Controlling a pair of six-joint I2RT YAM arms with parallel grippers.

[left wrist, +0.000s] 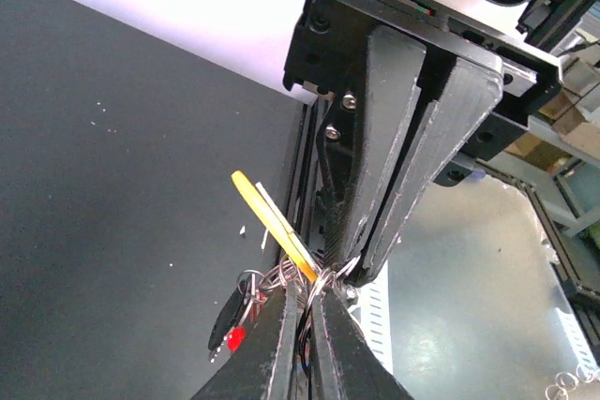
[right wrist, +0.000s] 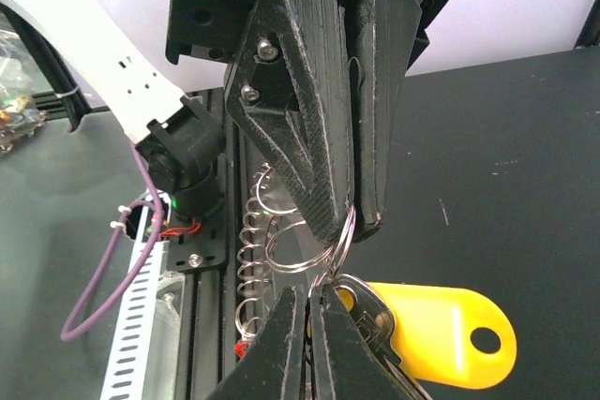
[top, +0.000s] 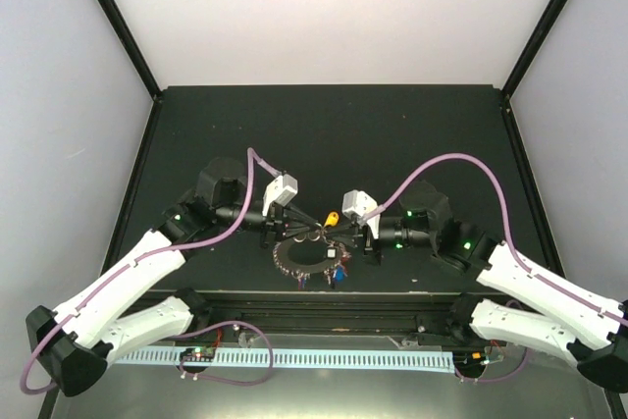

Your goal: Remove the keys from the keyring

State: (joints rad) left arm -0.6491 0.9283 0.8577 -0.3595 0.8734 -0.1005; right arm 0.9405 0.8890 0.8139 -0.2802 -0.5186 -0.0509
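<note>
1. The keys point(top: 287, 260): small metal pieces hanging on a coiled wire ring, some with coloured heads, lying directly below the point where the two arms meet, near the front edge of the table point(top: 245, 125).
2. The keyring point(right wrist: 305, 255): a thin wire loop threading the bunch, held up between the two tools. A yellow tag point(right wrist: 441, 334) and a silvery key hang from it.
3. Handling (judgement): the bunch is probably light but loose and free to swing. The metal is hard and smooth, so it is likely to slip between the pads. The wire is springy and resists prying. The best hold is on bare wire beside the coil's split, taking each key by its flat head.
4. The left gripper point(right wrist: 352, 224): jaws closed to a sliver, tips clamped on the wire loop, which passes visibly between them.
5. The right gripper point(right wrist: 309, 295): jaws fully closed, tips meeting the wire just beside the tag. They pinch wire, not a key's head.
</note>
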